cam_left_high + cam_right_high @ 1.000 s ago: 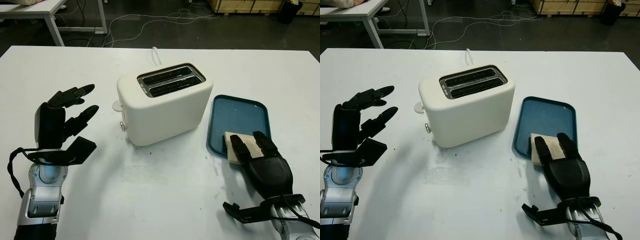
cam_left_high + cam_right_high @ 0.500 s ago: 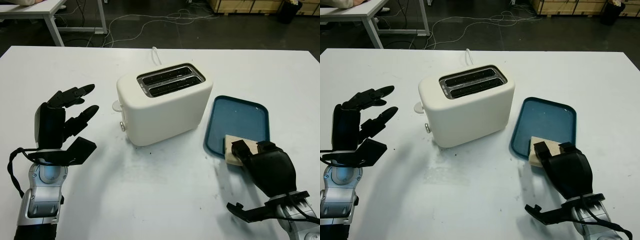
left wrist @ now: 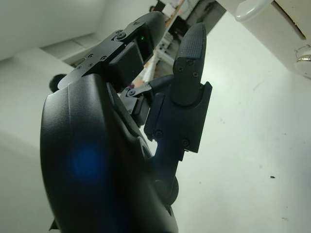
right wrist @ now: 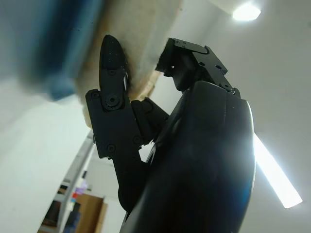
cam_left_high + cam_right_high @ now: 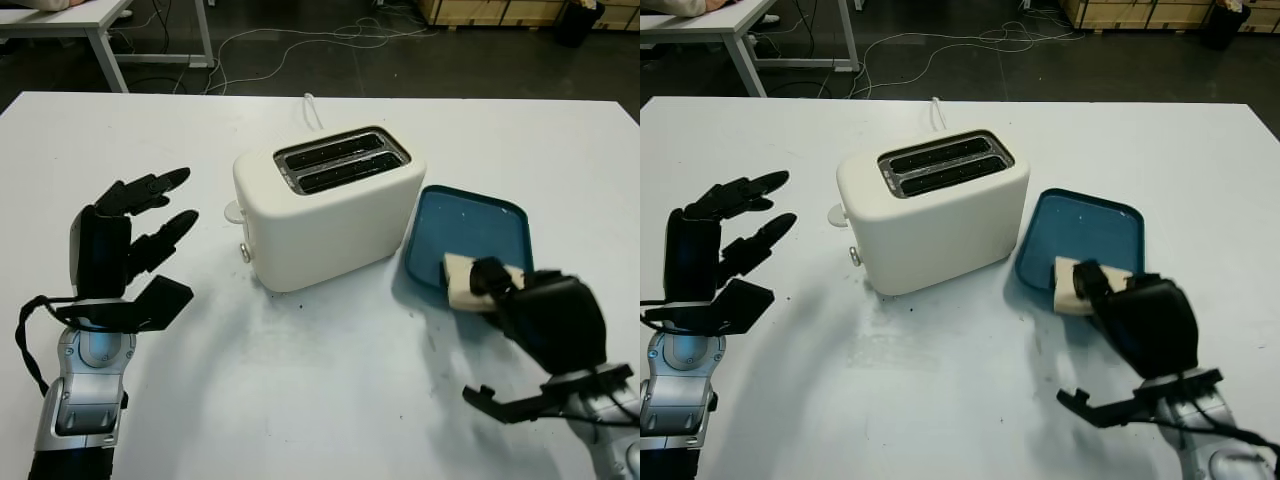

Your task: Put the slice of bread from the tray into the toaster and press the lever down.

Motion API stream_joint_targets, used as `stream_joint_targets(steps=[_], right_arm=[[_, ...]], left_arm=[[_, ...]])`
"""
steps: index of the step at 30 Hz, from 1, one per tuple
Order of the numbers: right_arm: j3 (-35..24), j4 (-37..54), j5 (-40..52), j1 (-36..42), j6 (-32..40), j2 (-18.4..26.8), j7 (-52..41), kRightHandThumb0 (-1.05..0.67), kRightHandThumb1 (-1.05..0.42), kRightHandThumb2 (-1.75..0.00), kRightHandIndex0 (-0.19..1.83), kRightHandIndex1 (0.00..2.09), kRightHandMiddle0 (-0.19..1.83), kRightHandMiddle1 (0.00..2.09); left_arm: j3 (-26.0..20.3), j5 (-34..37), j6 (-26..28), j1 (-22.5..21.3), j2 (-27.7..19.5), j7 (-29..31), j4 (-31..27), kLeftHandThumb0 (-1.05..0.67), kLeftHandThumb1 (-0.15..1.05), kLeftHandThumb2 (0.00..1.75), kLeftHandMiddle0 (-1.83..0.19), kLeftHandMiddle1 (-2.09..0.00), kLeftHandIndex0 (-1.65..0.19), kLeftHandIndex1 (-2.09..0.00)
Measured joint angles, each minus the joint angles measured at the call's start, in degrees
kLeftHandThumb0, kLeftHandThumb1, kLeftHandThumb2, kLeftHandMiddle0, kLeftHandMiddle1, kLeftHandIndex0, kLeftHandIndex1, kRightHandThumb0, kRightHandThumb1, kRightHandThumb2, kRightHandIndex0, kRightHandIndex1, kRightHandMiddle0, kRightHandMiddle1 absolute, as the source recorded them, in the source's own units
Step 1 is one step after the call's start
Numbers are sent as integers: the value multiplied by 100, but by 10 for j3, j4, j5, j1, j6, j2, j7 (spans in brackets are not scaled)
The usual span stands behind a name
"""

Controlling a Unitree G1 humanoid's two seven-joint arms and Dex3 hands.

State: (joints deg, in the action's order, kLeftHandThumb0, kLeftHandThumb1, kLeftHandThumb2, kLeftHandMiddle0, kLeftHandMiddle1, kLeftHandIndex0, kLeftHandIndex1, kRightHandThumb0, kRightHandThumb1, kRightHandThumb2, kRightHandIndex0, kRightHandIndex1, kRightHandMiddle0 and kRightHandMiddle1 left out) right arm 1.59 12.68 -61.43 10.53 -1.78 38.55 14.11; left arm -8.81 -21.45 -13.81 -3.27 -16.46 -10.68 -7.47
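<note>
Table (image 5: pixel 330 400): white, spans nearly the whole head view. I see the left hand (image 5: pixel 125 255) raised over it at the left of the frame, holding nothing, open.

Toaster (image 5: pixel 330 215): cream body, centre of frame, two dark slots facing up. A small knob-like lever (image 5: pixel 245 253) sits on its lower left end face. I judge the body rigid and heavy enough to stay put when the lever is pressed.

Tray (image 5: pixel 470 225): dark blue, just right of the toaster, its near edge looks tipped up off the table under the bread.

Right hand (image 5: pixel 535 310): lower right of frame, its fingers (image 5: pixel 488 277) curled around the slice of bread (image 5: pixel 462 281), pinching it at its right end. The slice is over the tray's near part, lifted and tilted.

Bread, by judgement: light, soft, easily crushed or torn; crumbly edges, not slippery. Best held by the crust edges, grip gentle, leaving the far end free to enter a slot. Looks pale tan, squarish, thick-cut; the right wrist view shows its beige face pressed against one finger.
</note>
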Motion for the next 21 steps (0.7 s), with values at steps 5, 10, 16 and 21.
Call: stream_joint_targets(steps=[5, 10, 16, 21], right_arm=[[-7, -1, 33, -4, -2, 0, -29, -46, -92, -36, 111, 175, 55, 175], [-17, -17, 37, -25, -15, 2, -1, -45, -92, -36, 109, 175, 52, 175], [-37, -33, 89, -62, -34, 4, -7, -47, -92, -40, 107, 175, 49, 175], [-53, -41, 141, -95, -33, 5, -67, -42, -92, -41, 111, 175, 52, 175]], left_arm=[[0, 1, -3, 0, 0, -4, 3, -53, 92, 16, -49, -111, -88, -2], [0, -1, -3, 0, 0, -4, 3, -53, 92, 16, -50, -111, -88, -2], [0, -6, -3, 0, 1, -8, 4, -54, 92, 17, -50, -111, -88, -2], [0, -7, -3, 0, 1, -10, 4, -54, 92, 17, -50, -110, -88, -2]])
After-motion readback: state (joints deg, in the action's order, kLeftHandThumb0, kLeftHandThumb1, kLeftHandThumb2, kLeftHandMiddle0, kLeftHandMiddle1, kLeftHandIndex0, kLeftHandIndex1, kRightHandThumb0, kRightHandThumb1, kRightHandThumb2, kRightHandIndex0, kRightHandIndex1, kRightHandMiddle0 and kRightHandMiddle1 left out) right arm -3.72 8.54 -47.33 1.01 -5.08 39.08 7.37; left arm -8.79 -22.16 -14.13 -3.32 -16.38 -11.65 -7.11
